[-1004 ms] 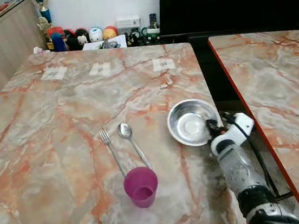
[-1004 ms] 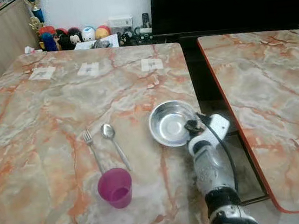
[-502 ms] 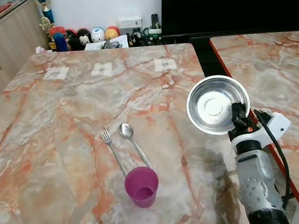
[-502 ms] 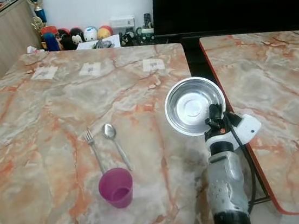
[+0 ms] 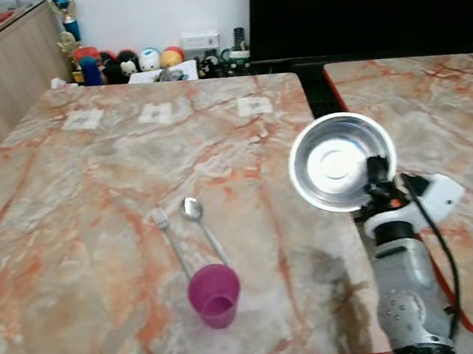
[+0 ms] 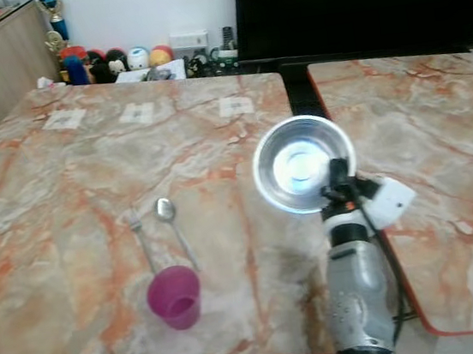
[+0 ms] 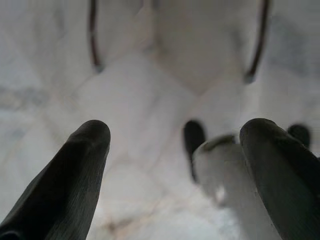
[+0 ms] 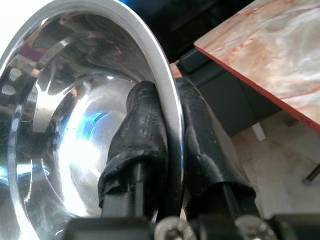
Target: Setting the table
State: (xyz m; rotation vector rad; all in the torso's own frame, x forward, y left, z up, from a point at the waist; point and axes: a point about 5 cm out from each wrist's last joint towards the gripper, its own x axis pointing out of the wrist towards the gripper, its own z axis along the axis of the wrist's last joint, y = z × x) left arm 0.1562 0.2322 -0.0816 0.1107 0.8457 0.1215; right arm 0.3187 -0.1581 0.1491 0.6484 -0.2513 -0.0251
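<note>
The right gripper [image 5: 378, 178] pinches the steel bowl [image 5: 338, 163] by its rim, one finger inside, tilting it clear above the marble table [image 5: 66, 198]. Probably it belongs beside the fork [image 5: 169, 240] and spoon [image 5: 200, 227], behind the purple cup [image 5: 214, 295]. The left gripper [image 7: 175, 165] hangs idle, fingers spread.

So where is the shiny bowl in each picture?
Left eye view: the bowl is right of middle, lifted and tilted, pinched at its rim by the right gripper.
Right eye view: bowl near the middle, above the arm.
Right wrist view: bowl close up, rim between the fingers.
Left wrist view: no bowl.
Shared landmark: the purple cup.
</note>
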